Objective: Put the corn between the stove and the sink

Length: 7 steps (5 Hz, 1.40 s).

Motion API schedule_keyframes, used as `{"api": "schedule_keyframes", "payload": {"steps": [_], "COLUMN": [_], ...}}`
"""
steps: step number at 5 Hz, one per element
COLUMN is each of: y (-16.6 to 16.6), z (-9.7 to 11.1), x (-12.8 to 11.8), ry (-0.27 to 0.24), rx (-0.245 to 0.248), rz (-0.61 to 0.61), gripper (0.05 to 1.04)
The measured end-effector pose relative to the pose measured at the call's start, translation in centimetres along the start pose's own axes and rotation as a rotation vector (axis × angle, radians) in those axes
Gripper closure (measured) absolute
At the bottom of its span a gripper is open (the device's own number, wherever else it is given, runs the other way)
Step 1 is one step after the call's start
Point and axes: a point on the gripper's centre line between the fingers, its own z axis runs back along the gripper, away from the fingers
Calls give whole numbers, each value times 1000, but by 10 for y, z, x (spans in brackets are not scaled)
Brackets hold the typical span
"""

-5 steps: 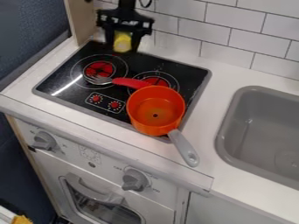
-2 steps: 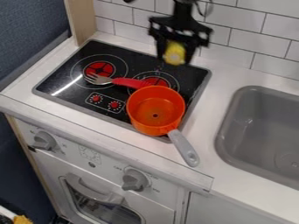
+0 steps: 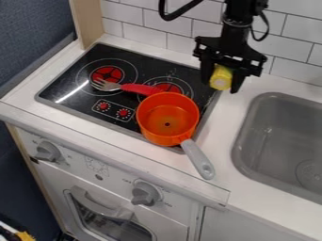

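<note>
The black gripper (image 3: 220,84) hangs over the back right corner of the stove, shut on the yellow corn (image 3: 221,78). Held between the two fingers, the corn points its pale end toward the camera, above the surface. To the left and below lies the black stove top (image 3: 66,84) with its red burners. The grey sink (image 3: 277,136) is on the right, and a strip of white counter (image 3: 229,110) runs between stove and sink.
An orange pot (image 3: 167,118) stands on the stove's front right part, its grey handle (image 3: 198,160) jutting over the counter toward the front. A fork with a red handle (image 3: 141,88) lies behind it. White tiled wall (image 3: 151,21) rises at the back.
The gripper has moved right and somewhat toward the front, from the middle of the stove's back edge to its back right corner, carrying the corn. Pot and fork have stayed in place.
</note>
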Motion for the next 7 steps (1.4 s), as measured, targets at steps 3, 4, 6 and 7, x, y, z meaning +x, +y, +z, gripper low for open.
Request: {"api": "schedule_keyframes", "payload": {"steps": [3,4,6,7], "y": [-7,-11,-14,-14], "z": [-23,-29,-29,-27], "x": [-5,-6,-7,-6], "ry": [55,75,84,80], "rx": [-22,-15,-26,-26], "rz": [-83,-99,-100,-95], "gripper": [364,364,81,79]}}
